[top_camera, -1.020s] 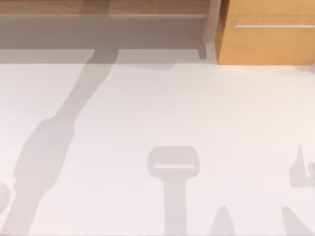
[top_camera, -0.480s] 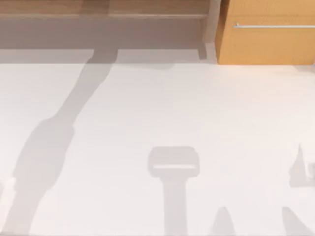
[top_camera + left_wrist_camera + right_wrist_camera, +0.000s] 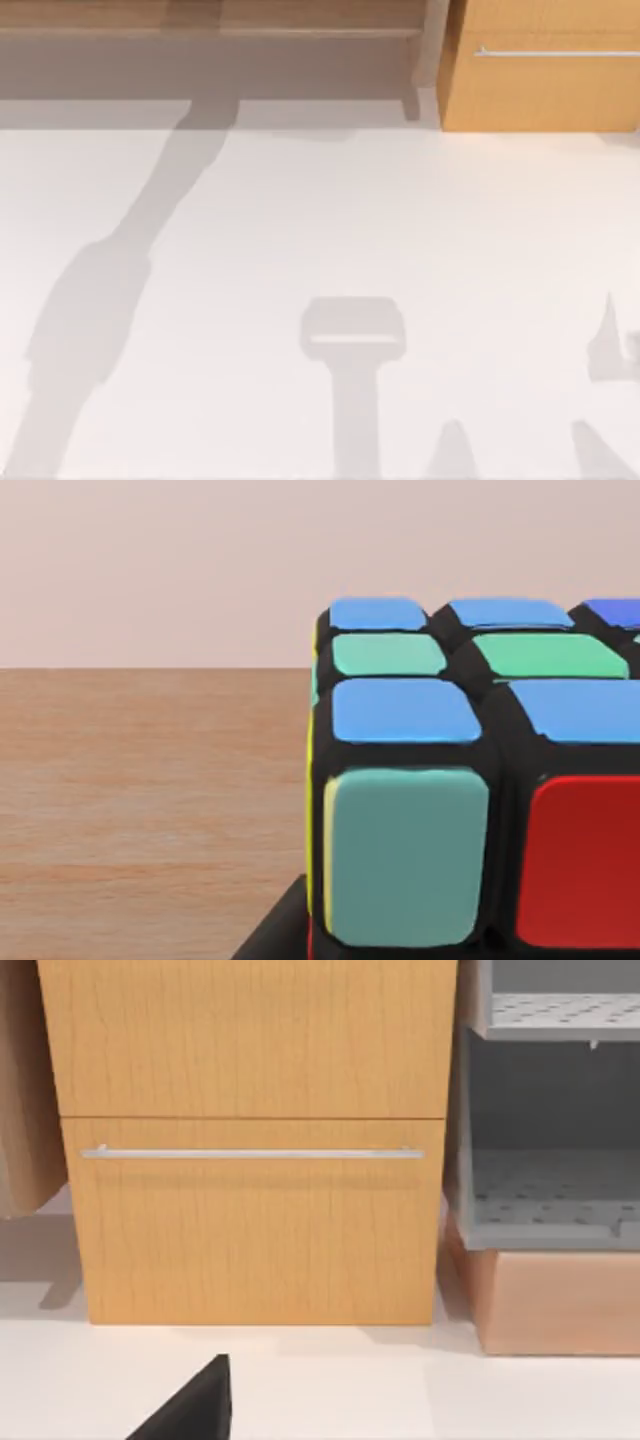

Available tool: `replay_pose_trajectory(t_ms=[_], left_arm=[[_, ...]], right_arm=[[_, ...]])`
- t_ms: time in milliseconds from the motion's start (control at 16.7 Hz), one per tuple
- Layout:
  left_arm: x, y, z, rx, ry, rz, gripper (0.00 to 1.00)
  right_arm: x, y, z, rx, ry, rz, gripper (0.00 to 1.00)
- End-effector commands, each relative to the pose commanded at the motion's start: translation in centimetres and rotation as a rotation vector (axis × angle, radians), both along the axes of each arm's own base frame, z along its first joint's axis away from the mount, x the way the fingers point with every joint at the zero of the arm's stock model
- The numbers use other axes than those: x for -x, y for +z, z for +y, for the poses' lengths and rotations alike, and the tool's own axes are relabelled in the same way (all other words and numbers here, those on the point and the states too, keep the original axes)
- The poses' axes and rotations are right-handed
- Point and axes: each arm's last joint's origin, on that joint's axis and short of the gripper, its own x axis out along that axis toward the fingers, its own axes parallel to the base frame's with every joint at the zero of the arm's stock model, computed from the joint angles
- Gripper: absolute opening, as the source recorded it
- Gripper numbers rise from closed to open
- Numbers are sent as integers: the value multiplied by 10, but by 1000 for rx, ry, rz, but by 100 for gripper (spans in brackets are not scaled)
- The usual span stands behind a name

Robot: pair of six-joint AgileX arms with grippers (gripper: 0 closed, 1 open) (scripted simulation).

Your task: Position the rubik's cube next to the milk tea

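The rubik's cube [image 3: 470, 780] sits very close in the left wrist view, with blue, green, teal and red tiles on a black body. It hangs in the air in front of a wood surface and pale wall. A dark finger [image 3: 272, 938] of my left gripper touches its lower edge, and the gripper is shut on the cube. A dark finger [image 3: 190, 1410] of my right gripper shows low in the right wrist view, above the white table [image 3: 400, 1390]. The milk tea is out of view.
A wooden cabinet [image 3: 540, 70] with a metal drawer handle [image 3: 250, 1152] stands at the table's back right. Beside it is a grey shelf unit [image 3: 550, 1160] on a wood block. Arm shadows [image 3: 90, 310] lie across the white table [image 3: 320, 200].
A rounded shadow at the table's lower left edge has shrunk and slid off to the left. The long left-arm shadow shifted slightly; the other shadows have not moved.
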Motion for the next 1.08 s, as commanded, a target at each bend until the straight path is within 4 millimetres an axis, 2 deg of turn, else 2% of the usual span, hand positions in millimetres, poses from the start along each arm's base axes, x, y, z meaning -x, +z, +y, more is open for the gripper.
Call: replay_pose_trajectory(t_ms=[180, 600, 840, 1080], left_arm=[[0, 8, 0, 0, 0, -1, 0], [3, 14, 2, 24, 0, -9, 0], [13, 31, 21, 204, 5, -25, 0], [28, 48, 57, 545, 34, -21, 0]], right_arm=[[0, 0, 0, 0, 0, 0, 100], [0, 0, 0, 0, 0, 0, 100], [0, 0, 0, 0, 0, 0, 100], [0, 0, 0, 0, 0, 0, 100]])
